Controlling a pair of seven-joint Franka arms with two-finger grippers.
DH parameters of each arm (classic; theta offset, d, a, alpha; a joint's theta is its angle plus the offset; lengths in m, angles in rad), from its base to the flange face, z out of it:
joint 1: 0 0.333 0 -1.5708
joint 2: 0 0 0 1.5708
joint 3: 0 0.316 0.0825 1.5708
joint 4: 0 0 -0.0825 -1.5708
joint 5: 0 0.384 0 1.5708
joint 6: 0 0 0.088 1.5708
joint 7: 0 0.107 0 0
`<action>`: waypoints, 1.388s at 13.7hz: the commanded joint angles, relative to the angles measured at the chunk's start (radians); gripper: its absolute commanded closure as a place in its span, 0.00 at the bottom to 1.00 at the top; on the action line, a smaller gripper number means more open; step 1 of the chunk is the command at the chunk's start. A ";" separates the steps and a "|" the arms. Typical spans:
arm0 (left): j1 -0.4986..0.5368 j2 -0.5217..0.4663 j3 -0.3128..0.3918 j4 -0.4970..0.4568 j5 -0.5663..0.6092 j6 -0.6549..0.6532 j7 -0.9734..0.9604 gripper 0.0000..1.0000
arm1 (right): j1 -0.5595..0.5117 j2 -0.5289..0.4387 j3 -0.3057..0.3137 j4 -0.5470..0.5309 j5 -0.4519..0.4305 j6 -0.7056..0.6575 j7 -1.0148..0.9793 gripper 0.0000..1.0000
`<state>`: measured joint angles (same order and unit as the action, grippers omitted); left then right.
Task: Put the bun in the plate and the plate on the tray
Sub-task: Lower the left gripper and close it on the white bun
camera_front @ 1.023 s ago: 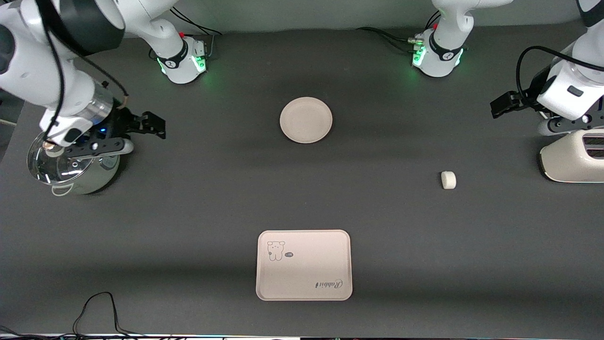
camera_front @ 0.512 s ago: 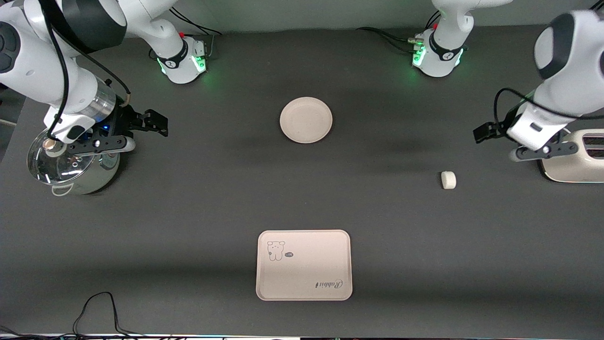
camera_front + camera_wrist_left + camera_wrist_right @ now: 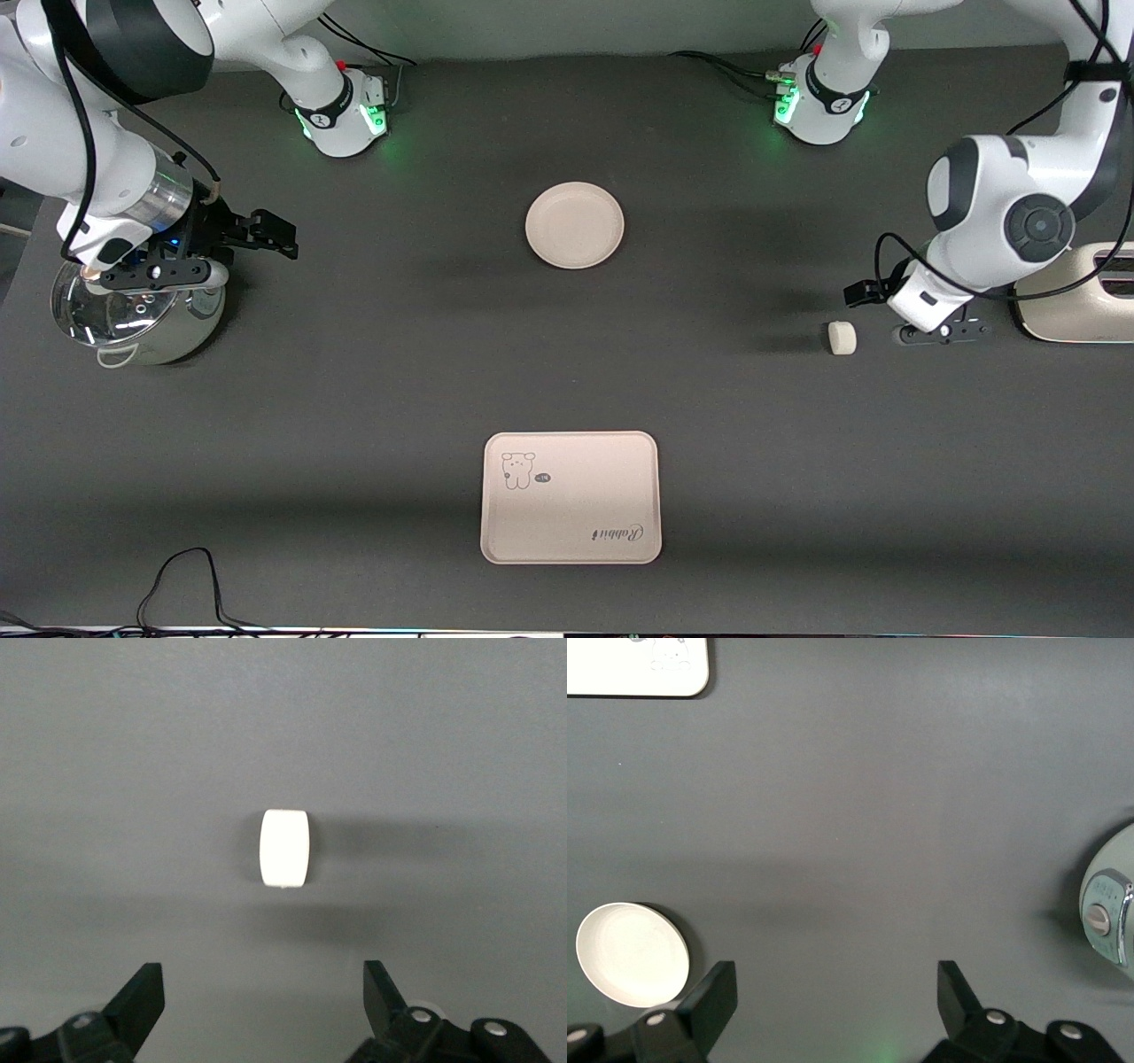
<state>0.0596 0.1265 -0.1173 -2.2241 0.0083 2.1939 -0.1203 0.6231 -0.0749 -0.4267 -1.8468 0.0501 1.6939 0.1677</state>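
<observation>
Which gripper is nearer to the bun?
Left. The left gripper hangs open beside the bun, toward the left arm's end. The right gripper waits open by the pot.

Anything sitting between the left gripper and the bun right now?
No: only bare table mat separates the open left gripper from the bun, seen in the left wrist view.

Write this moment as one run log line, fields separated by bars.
left gripper: open beside bun | right gripper: open above pot | plate: empty | tray: empty
</observation>
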 commanded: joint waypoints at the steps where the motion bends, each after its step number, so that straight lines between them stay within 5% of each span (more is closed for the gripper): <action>1: 0.000 0.057 -0.002 -0.017 -0.010 0.085 0.033 0.00 | 0.003 -0.020 -0.001 -0.022 0.002 0.024 -0.030 0.00; 13: 0.005 0.245 -0.001 -0.042 0.006 0.357 0.103 0.05 | 0.012 -0.017 0.011 -0.015 0.001 0.027 -0.030 0.00; 17: 0.006 0.248 -0.001 -0.040 0.006 0.360 0.103 0.54 | 0.012 -0.017 0.011 -0.015 0.001 0.026 -0.030 0.00; 19: 0.012 0.252 -0.001 -0.042 0.006 0.372 0.105 0.63 | 0.012 -0.016 0.011 -0.014 0.001 0.026 -0.030 0.00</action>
<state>0.0623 0.3769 -0.1179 -2.2589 0.0106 2.5417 -0.0327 0.6300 -0.0749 -0.4137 -1.8475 0.0501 1.7082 0.1551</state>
